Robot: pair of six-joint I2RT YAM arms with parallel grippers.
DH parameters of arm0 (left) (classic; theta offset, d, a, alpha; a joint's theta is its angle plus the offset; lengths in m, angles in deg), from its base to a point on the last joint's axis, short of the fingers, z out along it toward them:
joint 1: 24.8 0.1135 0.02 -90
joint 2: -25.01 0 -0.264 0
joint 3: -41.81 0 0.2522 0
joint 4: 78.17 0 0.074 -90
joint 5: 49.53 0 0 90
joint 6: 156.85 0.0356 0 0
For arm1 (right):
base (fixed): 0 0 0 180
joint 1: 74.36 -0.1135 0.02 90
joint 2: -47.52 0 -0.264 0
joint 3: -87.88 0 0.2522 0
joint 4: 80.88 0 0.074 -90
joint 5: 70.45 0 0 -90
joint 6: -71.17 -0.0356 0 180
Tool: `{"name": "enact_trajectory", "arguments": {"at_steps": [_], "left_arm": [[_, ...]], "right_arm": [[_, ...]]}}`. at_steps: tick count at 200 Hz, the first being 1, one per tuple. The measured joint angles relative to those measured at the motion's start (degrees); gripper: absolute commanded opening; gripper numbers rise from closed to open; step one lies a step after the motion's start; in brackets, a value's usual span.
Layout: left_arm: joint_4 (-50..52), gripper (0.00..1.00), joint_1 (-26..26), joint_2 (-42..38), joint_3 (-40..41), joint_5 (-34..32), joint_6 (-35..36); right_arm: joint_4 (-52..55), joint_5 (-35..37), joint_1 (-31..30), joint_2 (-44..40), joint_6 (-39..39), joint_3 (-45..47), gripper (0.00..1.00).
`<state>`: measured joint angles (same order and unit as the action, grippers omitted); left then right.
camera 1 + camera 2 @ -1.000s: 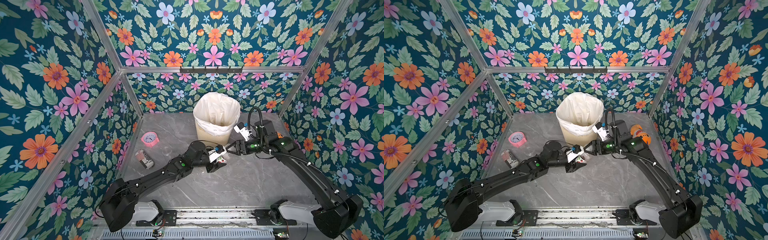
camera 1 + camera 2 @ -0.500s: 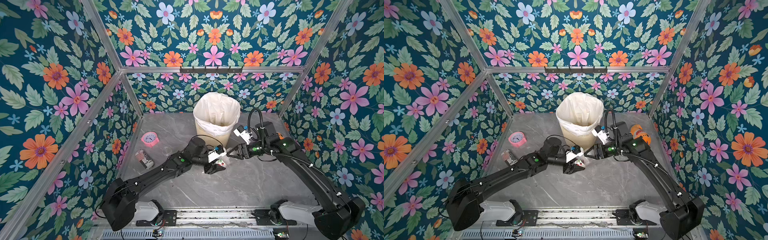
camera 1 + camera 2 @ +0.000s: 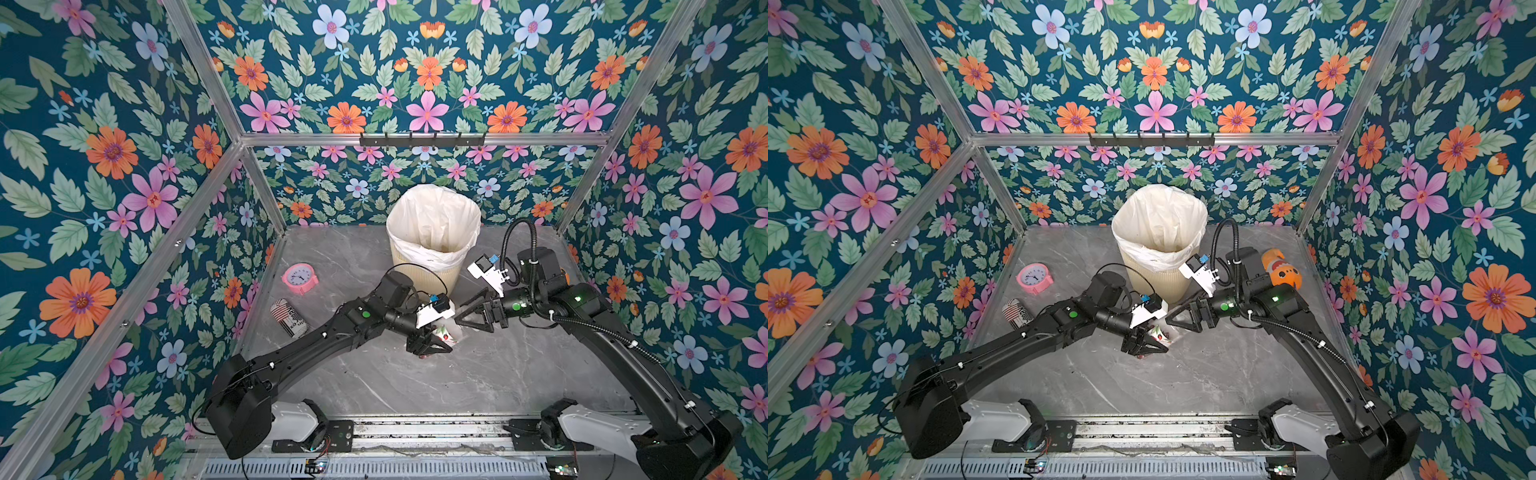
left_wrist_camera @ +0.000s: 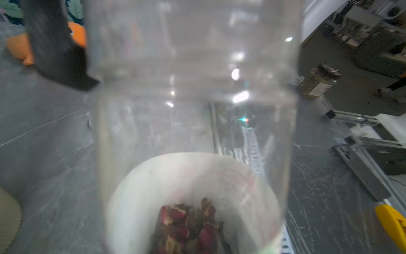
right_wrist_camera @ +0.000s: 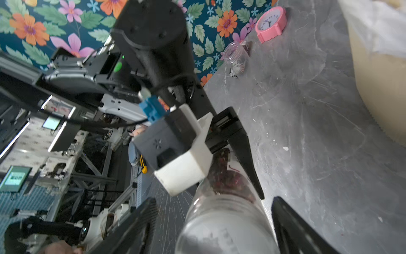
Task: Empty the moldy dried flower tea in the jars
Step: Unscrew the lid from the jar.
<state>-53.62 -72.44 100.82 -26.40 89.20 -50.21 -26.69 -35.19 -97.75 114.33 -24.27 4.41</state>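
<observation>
Left gripper (image 3: 430, 348) clamped on labelled jar (image 3: 445, 333), just robot-side of the bin (image 3: 419, 276). Right gripper (image 3: 459, 316) spread around the jar's clear end, gaps both sides, not touching. Table (image 3: 478, 374) robot-side of bin: wide open room up to its front edge. Left of bin, by the table edge: pink clock (image 3: 300, 278), striped can (image 3: 289, 316), clear jar (image 5: 236, 53) lying beside can. Tea (image 4: 189, 228) sits in the held jar's gripped end.
</observation>
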Motion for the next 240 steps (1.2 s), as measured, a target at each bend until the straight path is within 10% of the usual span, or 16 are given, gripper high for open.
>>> {"name": "enact_trajectory", "arguments": {"at_steps": [129, 240], "left_arm": [[-11.1, 0.57, -1.5, -3.4, 6.1, -29.0, 2.2], [-0.4, 0.59, -1.1, -1.0, 0.5, -8.9, -0.9]], "right_arm": [[-5.9, 7.7, -0.4, 8.9, -18.3, -1.1, 0.71], [-3.8, 1.8, -0.2, 2.4, -7.9, 3.7, 0.64]]}}
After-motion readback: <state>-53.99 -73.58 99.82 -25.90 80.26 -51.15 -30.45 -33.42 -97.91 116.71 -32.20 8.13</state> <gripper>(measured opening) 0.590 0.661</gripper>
